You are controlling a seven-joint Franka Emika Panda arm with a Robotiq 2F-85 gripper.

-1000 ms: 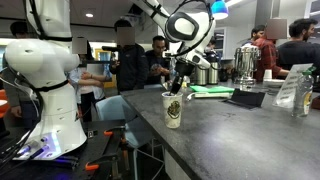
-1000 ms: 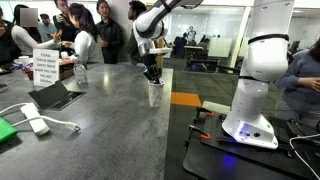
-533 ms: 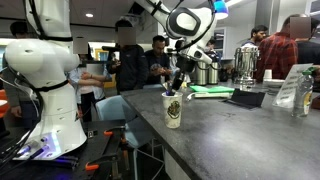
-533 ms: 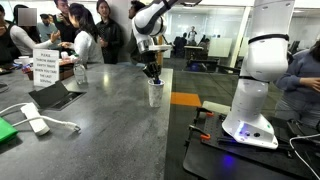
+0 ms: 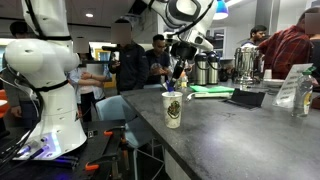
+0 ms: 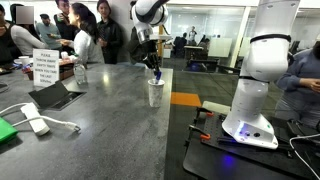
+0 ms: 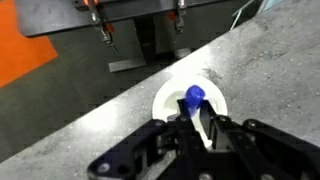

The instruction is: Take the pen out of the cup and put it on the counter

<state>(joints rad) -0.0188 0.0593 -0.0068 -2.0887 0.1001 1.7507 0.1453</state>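
We count one pen, one cup, one counter and one gripper; we also see one water bottle and one sign.

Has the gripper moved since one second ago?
Yes. The gripper has risen, carrying the pen, and is now higher above the cup.

Pen: dark blue, near upright, clamped in gripper, directly over cup mouth. Cup: cream-white paper, dark emblem, upright near edge of dark grey desk.
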